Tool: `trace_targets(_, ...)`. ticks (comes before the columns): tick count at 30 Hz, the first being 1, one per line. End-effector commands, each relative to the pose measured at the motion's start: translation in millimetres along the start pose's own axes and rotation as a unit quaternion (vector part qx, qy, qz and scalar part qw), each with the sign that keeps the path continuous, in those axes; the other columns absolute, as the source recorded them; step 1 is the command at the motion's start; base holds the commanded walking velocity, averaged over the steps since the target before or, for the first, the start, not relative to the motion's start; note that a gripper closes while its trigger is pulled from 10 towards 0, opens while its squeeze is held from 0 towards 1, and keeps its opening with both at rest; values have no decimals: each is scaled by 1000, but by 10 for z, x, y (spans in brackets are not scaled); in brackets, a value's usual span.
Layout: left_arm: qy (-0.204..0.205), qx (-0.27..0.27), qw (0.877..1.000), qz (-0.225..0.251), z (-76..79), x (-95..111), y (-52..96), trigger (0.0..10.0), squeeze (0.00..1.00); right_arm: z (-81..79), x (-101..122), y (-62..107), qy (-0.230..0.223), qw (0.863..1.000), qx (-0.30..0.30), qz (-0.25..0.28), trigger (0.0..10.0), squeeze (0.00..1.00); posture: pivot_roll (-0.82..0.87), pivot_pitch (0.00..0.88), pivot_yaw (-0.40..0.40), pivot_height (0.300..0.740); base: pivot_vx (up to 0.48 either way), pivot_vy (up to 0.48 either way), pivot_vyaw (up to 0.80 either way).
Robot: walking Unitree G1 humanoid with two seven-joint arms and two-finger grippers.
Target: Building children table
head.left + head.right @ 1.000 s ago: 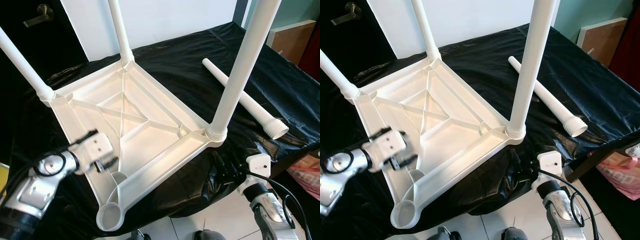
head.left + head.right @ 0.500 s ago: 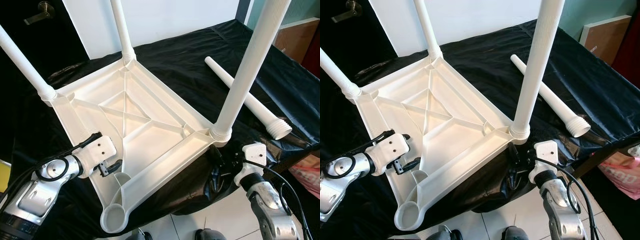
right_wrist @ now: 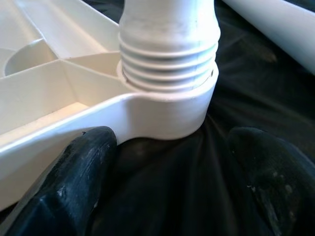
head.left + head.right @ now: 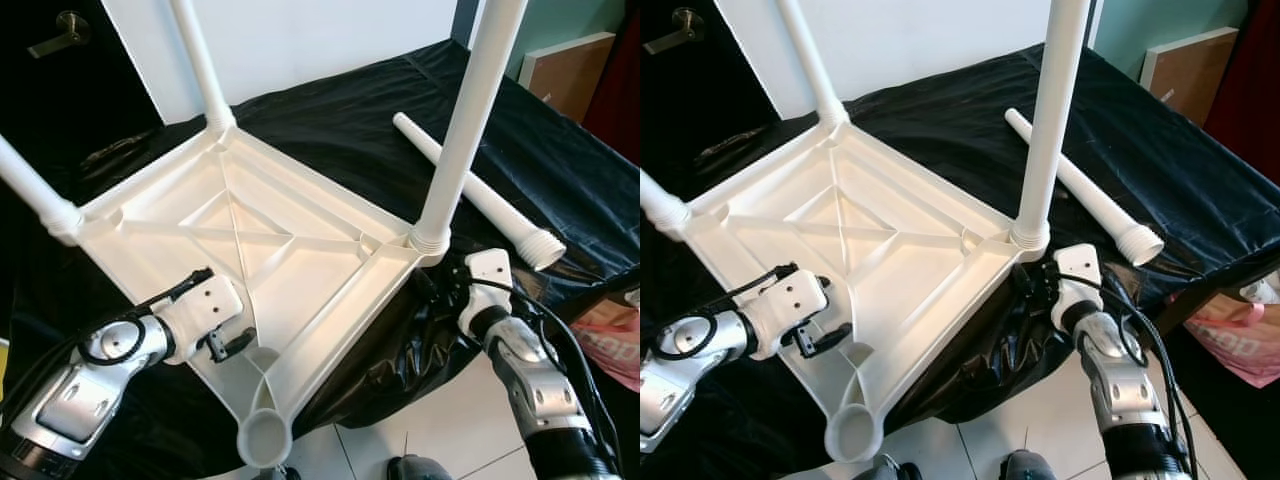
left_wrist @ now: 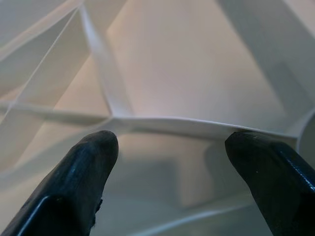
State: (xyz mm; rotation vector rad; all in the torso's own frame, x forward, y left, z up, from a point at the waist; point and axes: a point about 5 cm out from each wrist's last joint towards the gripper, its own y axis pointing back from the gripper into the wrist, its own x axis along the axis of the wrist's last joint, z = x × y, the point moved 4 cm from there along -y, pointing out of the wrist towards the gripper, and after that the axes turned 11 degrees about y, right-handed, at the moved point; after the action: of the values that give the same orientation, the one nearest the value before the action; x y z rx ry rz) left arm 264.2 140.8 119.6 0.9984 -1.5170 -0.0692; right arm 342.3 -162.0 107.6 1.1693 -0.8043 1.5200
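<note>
Turning the upturned white plastic tabletop (image 4: pixel 270 250) for its loose white leg (image 4: pixel 480 195), I kept left gripper (image 4: pixel 228 342) and right gripper (image 4: pixel 440 288) spread.

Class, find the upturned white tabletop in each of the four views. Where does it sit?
Left eye view: tabletop centre-left, on the black cloth.
Right eye view: centre-left, left gripper at its near edge.
Left wrist view: its ribbed underside beyond the open fingers.
Right wrist view: its corner just ahead of the right gripper.
Shared landmark: the screwed-in leg at that corner.
</note>
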Motion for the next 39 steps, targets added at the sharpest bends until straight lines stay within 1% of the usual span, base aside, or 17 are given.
trace_targets(1,6,-165,986,13,537,67,-122,10000,0,-337,149,-118,0,998,62,31,10000,0,-78,128,76,740,0,0,0)
trace_targets(6,16,-137,990,44,495,226,-283,10000,0,-297,226,-263,6,998,49,41,10000,0,-81,123,72,740,0,0,0)
trace_targets(10,16,-97,993,62,380,312,-363,10000,0,-246,256,-310,12,998,32,43,10000,0,-80,119,67,740,0,0,0)
trace_targets(12,8,-11,996,83,63,398,-387,10000,0,-125,233,-291,24,999,5,40,10000,0,-80,119,65,740,0,0,0)
trace_targets(13,8,-11,996,83,63,398,-387,10000,0,-125,233,-291,24,999,5,40,10000,0,-80,119,65,740,0,0,0)
trace_targets(14,3,28,995,93,-95,437,-355,10000,0,-61,218,-264,27,999,-7,38,10000,0,-80,120,66,740,0,0,0)
trace_targets(15,3,28,995,93,-95,437,-355,10000,0,-61,218,-264,27,999,-7,38,10000,0,-80,120,66,740,0,0,0)
trace_targets(16,6,51,994,100,-212,463,-298,10000,0,-3,207,-233,30,999,-16,40,10000,0,-82,121,70,740,0,0,0)
trace_targets(18,8,58,993,105,-268,475,-236,10000,0,36,201,-197,31,998,-22,41,10000,0,-83,120,73,740,0,0,0)
trace_targets(20,8,58,993,105,-268,475,-236,10000,0,36,201,-197,31,998,-22,41,10000,0,-83,120,73,740,0,0,0)
trace_targets(24,47,8,986,157,-208,596,33,10000,0,130,175,-28,35,998,-37,47,10000,0,-84,125,81,740,0,0,0)
trace_targets(28,69,-10,980,184,-199,657,118,10000,0,148,178,14,38,997,-40,51,10000,0,-84,124,80,740,0,0,0)
trace_targets(33,114,-76,958,252,-62,781,200,10000,0,156,210,27,35,997,-38,59,10000,0,-79,123,72,740,0,0,0)
trace_targets(34,104,-89,964,228,2,705,159,10000,0,156,232,19,38,997,-35,62,10000,0,-79,123,72,740,0,0,0)
trace_targets(37,96,-98,968,210,47,645,131,10000,0,156,247,14,40,997,-33,64,10000,0,-79,123,72,740,0,0,0)
trace_targets(38,79,-100,976,178,89,540,81,10000,0,165,267,8,43,996,-32,66,10000,0,-78,119,67,740,0,0,0)
trace_targets(39,79,-100,976,178,89,540,81,10000,0,165,267,8,43,996,-32,66,10000,0,-78,119,67,740,0,0,0)
